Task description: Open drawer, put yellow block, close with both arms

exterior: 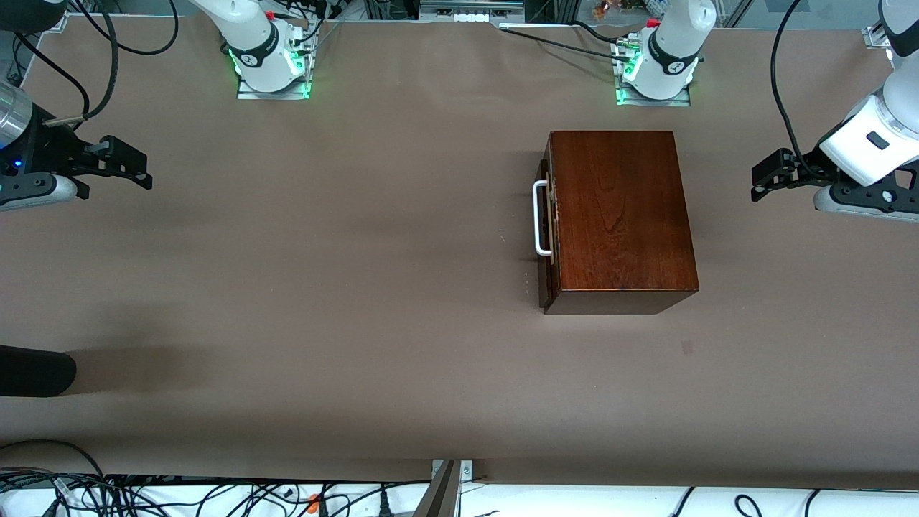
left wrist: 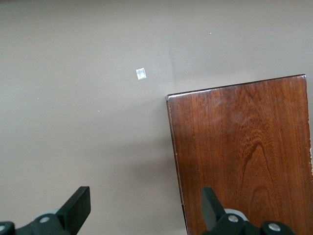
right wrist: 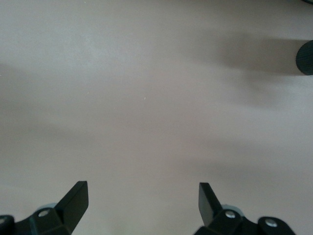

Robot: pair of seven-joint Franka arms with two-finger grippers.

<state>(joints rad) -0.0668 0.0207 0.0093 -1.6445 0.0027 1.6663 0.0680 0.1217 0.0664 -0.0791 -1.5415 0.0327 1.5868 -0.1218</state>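
The reddish-brown wooden box (exterior: 621,212) stands on the table nearer the left arm's end. Its drawer (exterior: 546,276) is pushed in, with the white loop handle (exterior: 540,219) facing the right arm's end. No yellow block is in any view. My left gripper (exterior: 762,179) hangs open and empty above the table beside the box, at the left arm's end; the left wrist view shows it (left wrist: 145,208) over the box's edge (left wrist: 244,156). My right gripper (exterior: 136,169) hangs open and empty at the right arm's end, over bare table (right wrist: 143,200).
The brown table (exterior: 359,251) carries a small pale mark (left wrist: 141,74) near the box. A black cylinder (exterior: 36,372) juts in at the right arm's end, nearer the front camera; it also shows in the right wrist view (right wrist: 305,58). Cables lie along the front edge.
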